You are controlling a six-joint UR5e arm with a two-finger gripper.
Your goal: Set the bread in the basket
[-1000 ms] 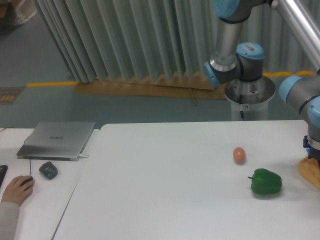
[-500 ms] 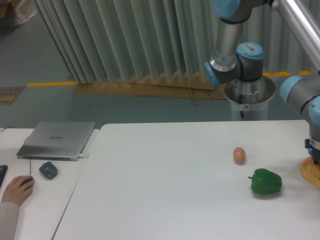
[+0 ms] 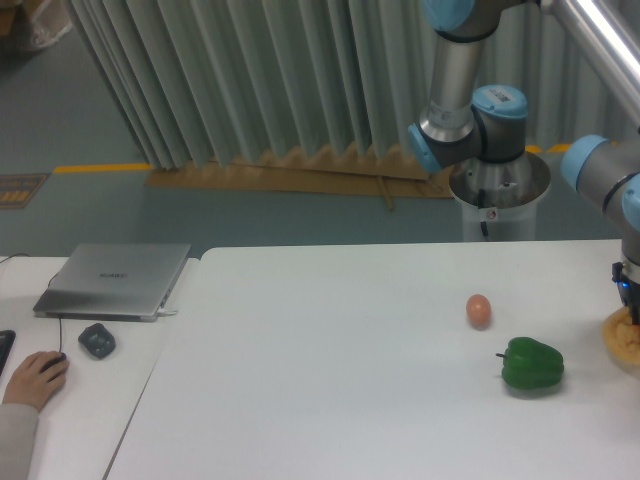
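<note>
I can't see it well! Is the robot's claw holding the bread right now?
Gripper: cannot be told; its fingers are cut off at the picture's edge, just above the bread.

Sat on the white table (image 3: 330,380): a small brown egg (image 3: 479,310) right of centre, and a green pepper (image 3: 532,364) just beside it, nearer the front edge, stem pointing left, the two apart. Lay closed on the adjoining desk (image 3: 75,400) at left: a grey laptop (image 3: 115,279), with a dark rounded object (image 3: 97,341) near its front corner, possibly a mouse or a puck. Hung behind: a pleated grey curtain (image 3: 250,80) above a yellow floor line (image 3: 100,167).
</note>
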